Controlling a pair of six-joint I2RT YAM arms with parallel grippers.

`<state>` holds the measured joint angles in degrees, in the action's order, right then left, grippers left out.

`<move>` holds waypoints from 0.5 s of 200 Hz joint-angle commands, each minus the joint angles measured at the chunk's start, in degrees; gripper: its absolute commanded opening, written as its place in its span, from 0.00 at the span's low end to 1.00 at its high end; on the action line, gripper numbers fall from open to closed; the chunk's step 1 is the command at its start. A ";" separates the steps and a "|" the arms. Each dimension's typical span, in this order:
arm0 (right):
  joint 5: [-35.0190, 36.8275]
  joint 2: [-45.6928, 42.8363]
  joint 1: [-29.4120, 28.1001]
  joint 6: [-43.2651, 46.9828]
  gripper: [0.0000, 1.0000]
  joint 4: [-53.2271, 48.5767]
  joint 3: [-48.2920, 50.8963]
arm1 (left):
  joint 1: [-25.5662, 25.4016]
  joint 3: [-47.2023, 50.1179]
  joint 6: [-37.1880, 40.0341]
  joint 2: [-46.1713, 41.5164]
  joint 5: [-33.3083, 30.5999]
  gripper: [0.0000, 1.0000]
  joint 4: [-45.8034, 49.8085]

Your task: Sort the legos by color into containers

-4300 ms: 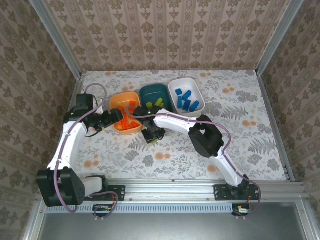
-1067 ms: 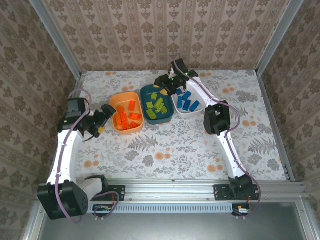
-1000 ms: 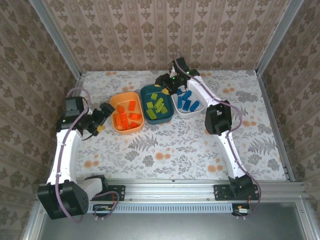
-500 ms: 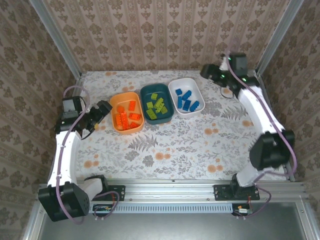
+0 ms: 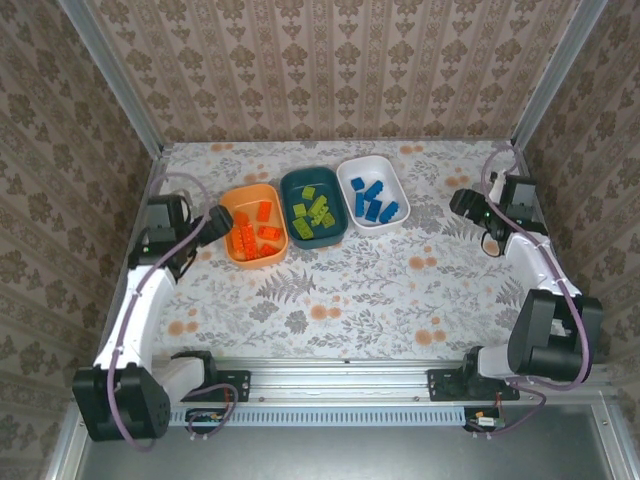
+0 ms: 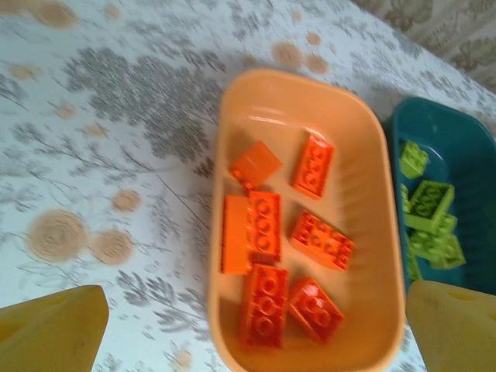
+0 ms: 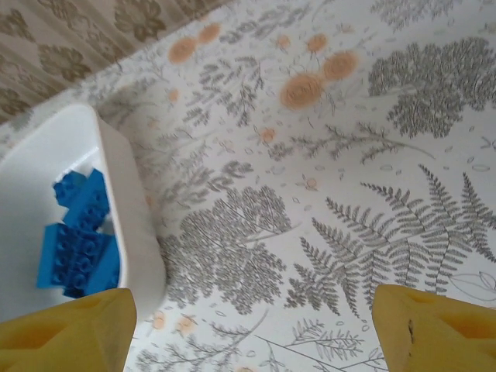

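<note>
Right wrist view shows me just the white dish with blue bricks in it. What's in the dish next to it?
Observer: The teal dish beside it holds lime green bricks.
Operator: And the third dish?
Observer: The orange dish holds orange bricks, no other color among them.
Operator: Where's the left hand?
Observer: The left hand hangs at the orange dish's left edge, open and holding nothing.
</note>
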<state>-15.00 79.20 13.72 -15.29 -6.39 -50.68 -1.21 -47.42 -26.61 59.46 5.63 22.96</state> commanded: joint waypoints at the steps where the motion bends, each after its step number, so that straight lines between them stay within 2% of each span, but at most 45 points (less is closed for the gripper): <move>1: -1.94 3.89 -0.34 2.63 0.81 10.80 1.81 | -0.43 6.06 3.92 -4.42 -6.89 1.00 -10.23; 37: -2.27 10.74 -1.64 3.68 0.81 21.86 3.51 | -0.28 10.37 5.31 -7.65 -10.19 1.00 -12.59; 47: -1.62 13.56 -1.65 4.59 0.79 15.16 -0.72 | -0.28 10.64 5.97 -7.37 -11.08 1.00 -13.03; 59: -3.27 16.02 -1.78 4.96 0.78 14.32 -1.75 | -0.25 11.09 6.55 -6.46 -12.29 1.00 -14.17; 87: 1.14 12.47 -4.79 6.96 0.78 24.09 7.45 | -0.14 11.62 9.64 -2.89 -13.71 1.00 -18.22; 100: 4.01 9.68 -6.74 8.20 0.79 34.27 14.43 | -0.01 12.49 10.94 -0.95 -15.68 1.00 -21.43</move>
<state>-15.14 93.65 9.85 -10.44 13.50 -45.28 -1.21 -36.77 -20.05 55.83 -5.78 8.05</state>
